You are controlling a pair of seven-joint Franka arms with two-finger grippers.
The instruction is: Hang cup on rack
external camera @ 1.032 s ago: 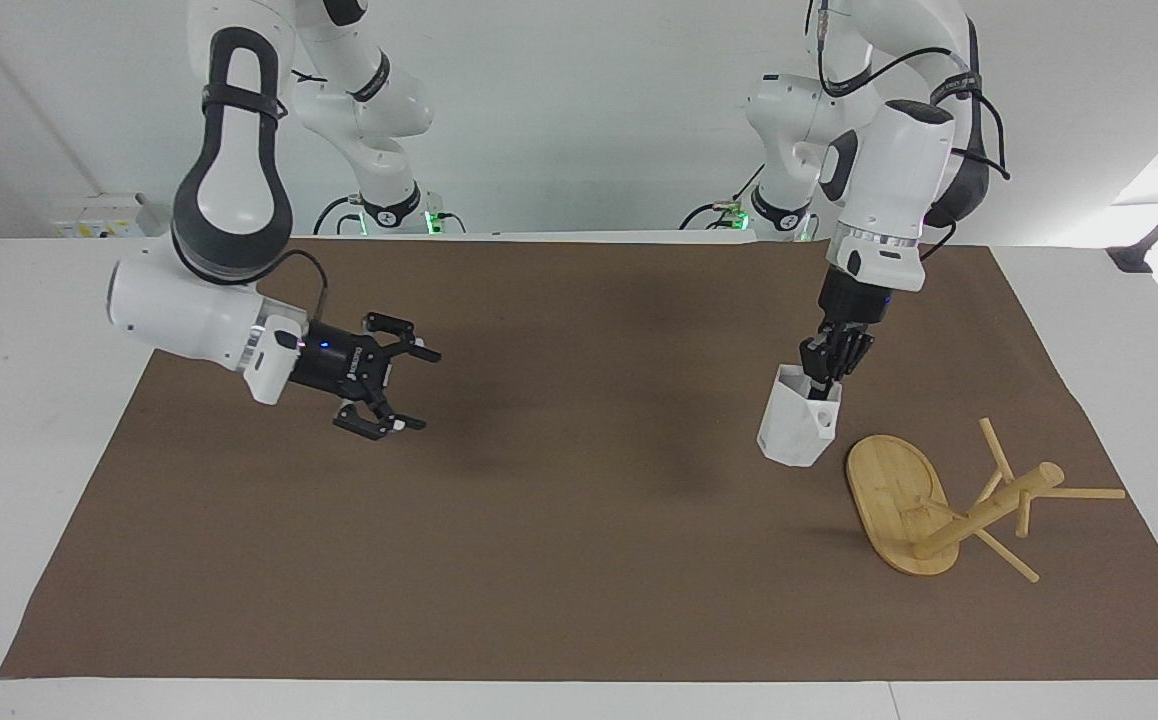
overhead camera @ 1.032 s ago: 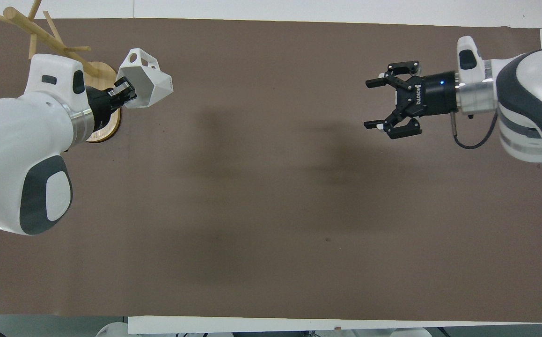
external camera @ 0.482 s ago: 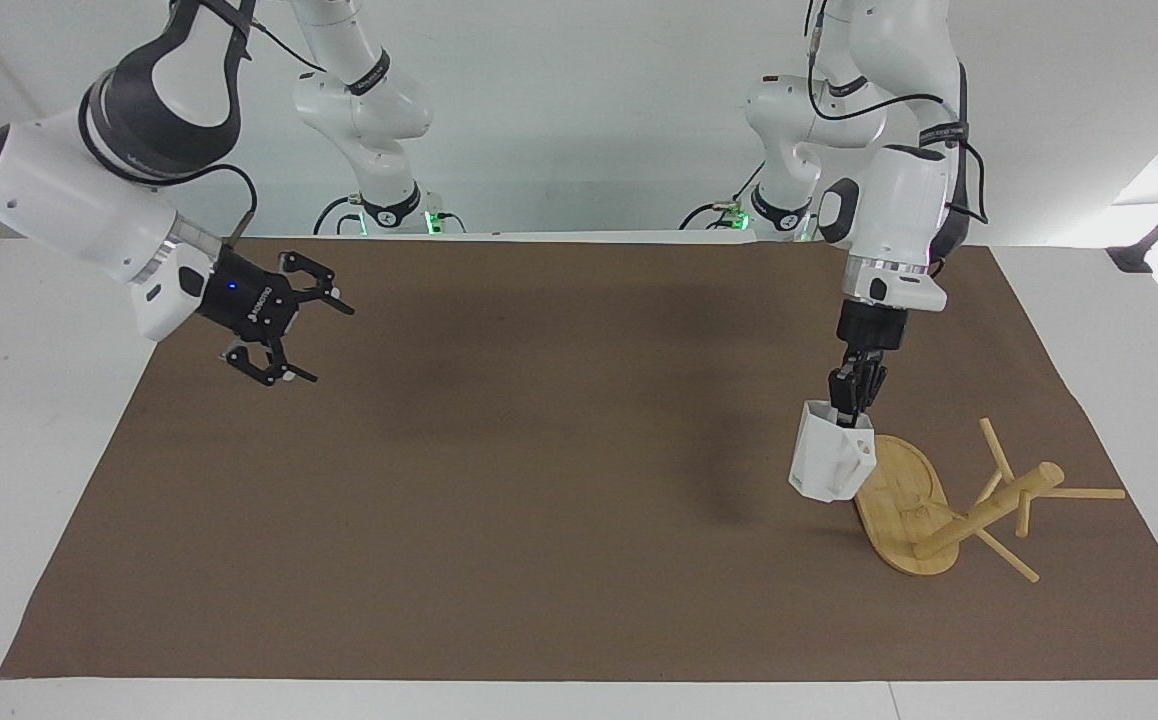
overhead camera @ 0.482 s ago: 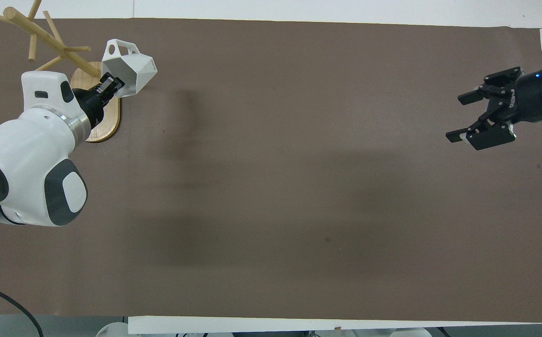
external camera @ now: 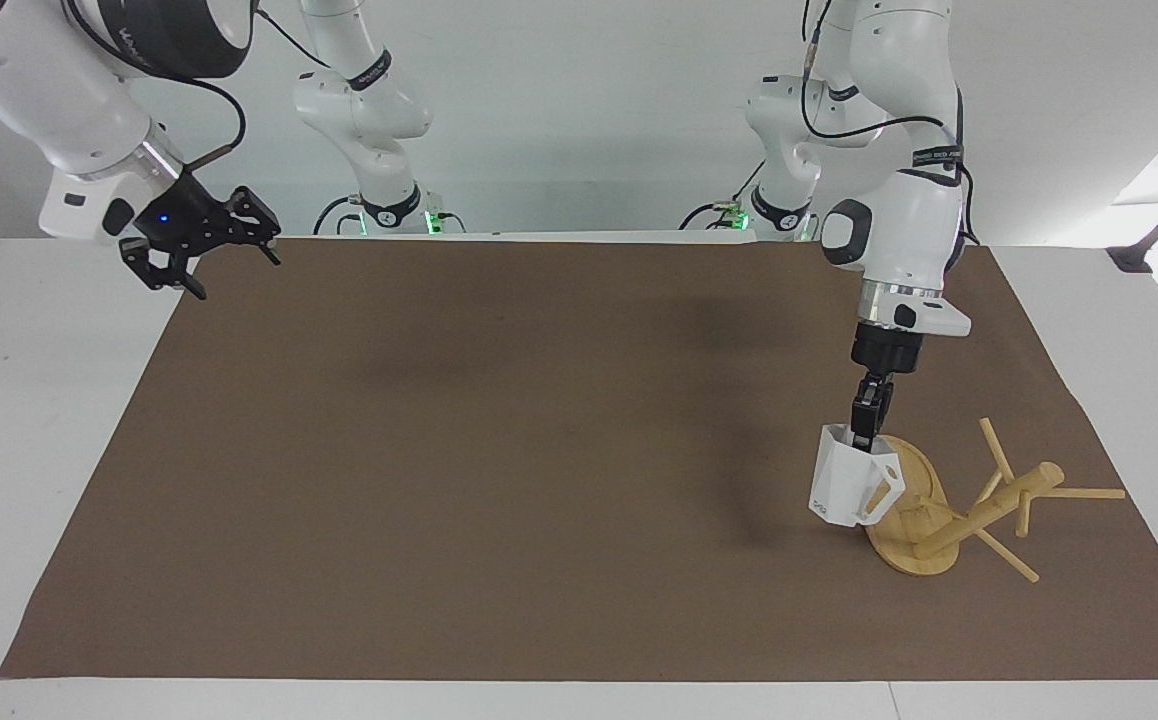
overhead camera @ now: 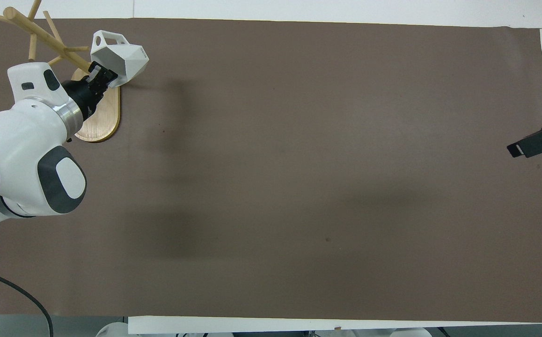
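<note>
The white faceted cup [external camera: 844, 490] [overhead camera: 121, 58] hangs from my left gripper [external camera: 864, 435] [overhead camera: 105, 77], which is shut on its rim wall. The cup is low over the edge of the rack's oval base [external camera: 904, 480], its loop handle turned toward the rack. The bamboo rack [external camera: 989, 505] [overhead camera: 46, 37] has its post slanting toward the left arm's end of the table, thin pegs sticking out. I cannot tell whether the rack stands flat or is tipped. My right gripper [external camera: 239, 278] is open and holds nothing, raised over the mat's corner by the right arm's base.
A brown mat [external camera: 539, 450] covers most of the white table [external camera: 39, 400]. In the overhead view only one finger [overhead camera: 535, 144] of the right gripper shows at the frame's edge.
My left gripper carried the cup down and toward the rack, now over the base's edge. The right arm pulled back and up toward its own corner, still open.
</note>
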